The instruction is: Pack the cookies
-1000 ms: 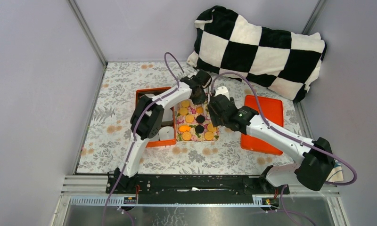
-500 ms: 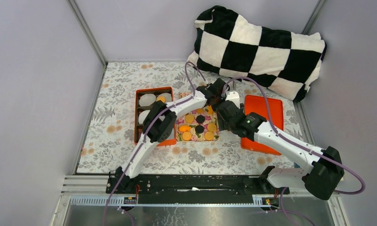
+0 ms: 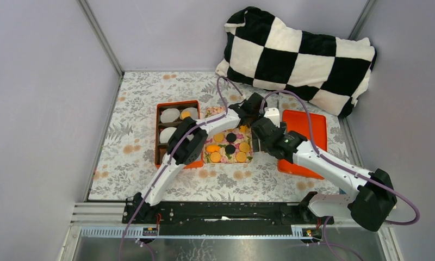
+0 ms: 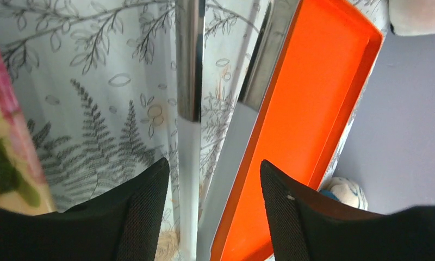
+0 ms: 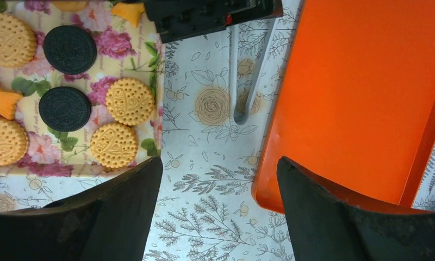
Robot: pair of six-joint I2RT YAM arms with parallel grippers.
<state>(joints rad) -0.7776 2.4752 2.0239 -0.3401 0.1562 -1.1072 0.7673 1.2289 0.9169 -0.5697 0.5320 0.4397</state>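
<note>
Several cookies (image 3: 230,147), tan (image 5: 129,100) and black (image 5: 64,109), lie on the floral tray (image 3: 207,159). Metal tongs (image 4: 189,81) rest on the tablecloth between that tray and an orange lid (image 4: 313,109). My left gripper (image 4: 212,166) is open low over the tongs, a finger on each side and not touching them. Seen from above, the left gripper (image 3: 256,103) sits at the tray's far right corner. My right gripper (image 5: 219,163) is open and empty above the cloth strip between the tray and the lid, just nearer than the tongs (image 5: 248,70).
An orange compartment box (image 3: 177,102) with white paper cups stands left of the floral tray (image 5: 117,43). The orange lid (image 3: 313,128) lies to the right. A black-and-white checked pillow (image 3: 302,54) fills the back right. The left arm crosses over the tray area.
My left gripper swung right from over the tray to the gap by the orange lid and opened, letting go of the tongs. The right gripper shifted slightly and opened wider.
</note>
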